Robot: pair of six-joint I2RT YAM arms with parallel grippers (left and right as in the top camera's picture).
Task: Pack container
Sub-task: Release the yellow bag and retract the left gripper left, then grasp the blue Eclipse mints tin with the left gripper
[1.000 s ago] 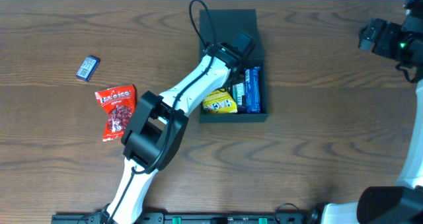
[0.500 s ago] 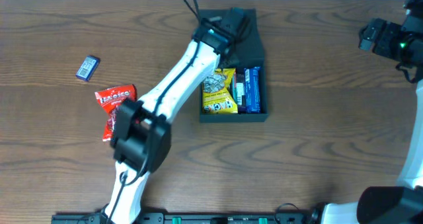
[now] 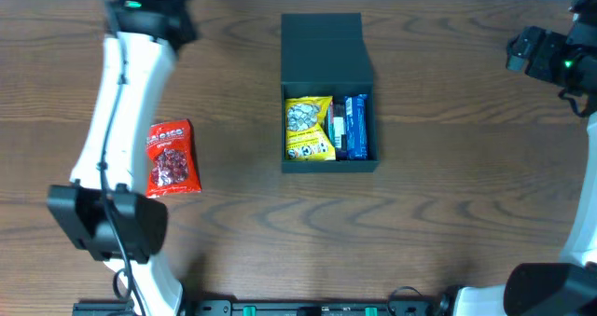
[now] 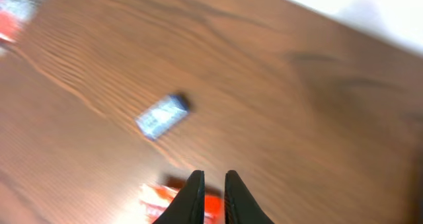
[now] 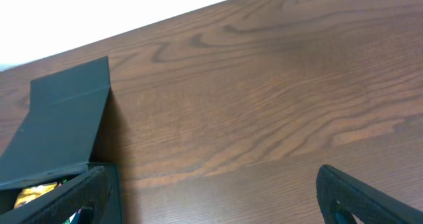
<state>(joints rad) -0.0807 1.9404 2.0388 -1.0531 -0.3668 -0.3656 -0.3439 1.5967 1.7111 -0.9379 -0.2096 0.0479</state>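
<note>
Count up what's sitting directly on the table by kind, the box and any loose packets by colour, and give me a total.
Dark cardboard container: 1
Red snack packet: 1
Small blue-and-white packet: 1
Total: 3

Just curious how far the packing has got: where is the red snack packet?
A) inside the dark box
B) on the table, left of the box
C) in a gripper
B: the red snack packet lies flat on the table, apart from the dark box, which holds a yellow packet.
</note>
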